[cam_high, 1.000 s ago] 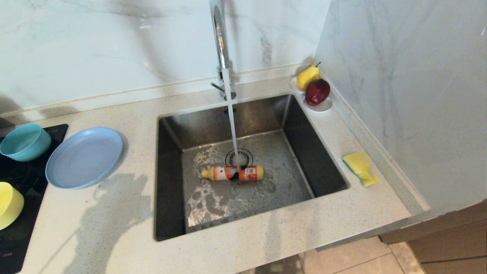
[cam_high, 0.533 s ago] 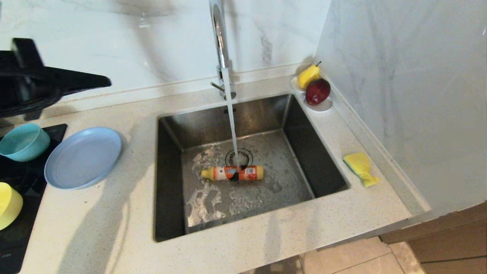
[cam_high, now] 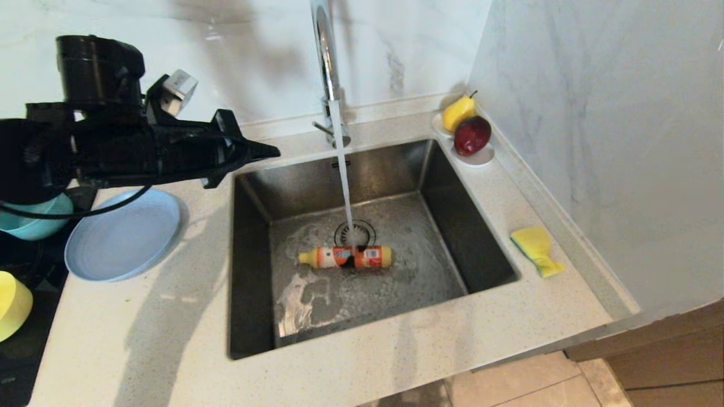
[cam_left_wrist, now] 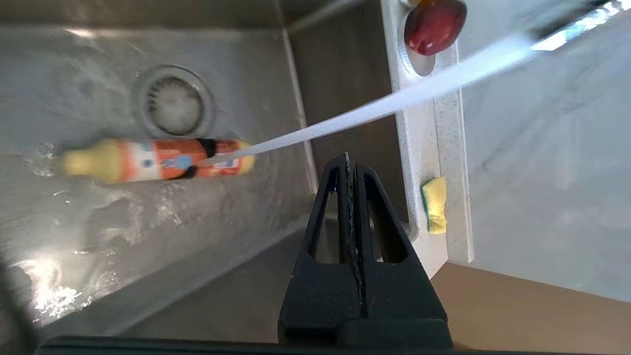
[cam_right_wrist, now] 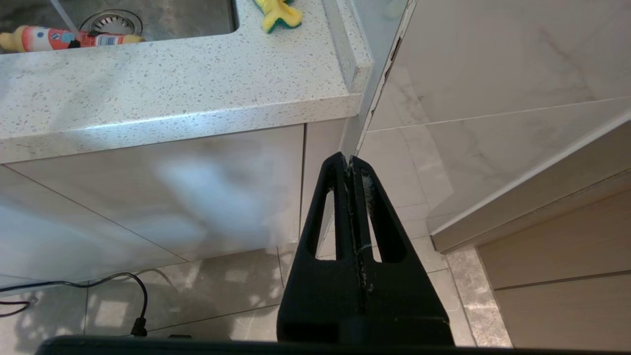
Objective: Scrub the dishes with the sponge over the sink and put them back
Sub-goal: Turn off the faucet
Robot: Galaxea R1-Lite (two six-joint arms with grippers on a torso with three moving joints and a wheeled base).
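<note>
**Left arm swings in over the counter toward the sink**

Moving in from the left since a moment ago, the black left gripper (cam_high: pixel 266 151) now reaches across above the wide flat grey-blue plate (cam_high: pixel 121 237), its tip over the left rim of the square stainless steel sink (cam_high: pixel 251 271). Its fingers are pressed together and hold nothing. Water runs from the tall chrome faucet (cam_high: pixel 327 62) onto a yellow-capped orange detergent bottle (cam_high: pixel 346 257) lying by the drain. The yellow sponge with a green scouring side (cam_high: pixel 535 247) lies on the speckled white counter (cam_high: pixel 141 333), right of the basin. A small teal-blue bowl (cam_high: pixel 34 223) sits partly hidden under the arm; a pale yellow bowl (cam_high: pixel 11 305) rests at the left edge. The right gripper (cam_right_wrist: pixel 350 162) hangs out past the counter front, above counter height, fingers closed, empty.
</note>
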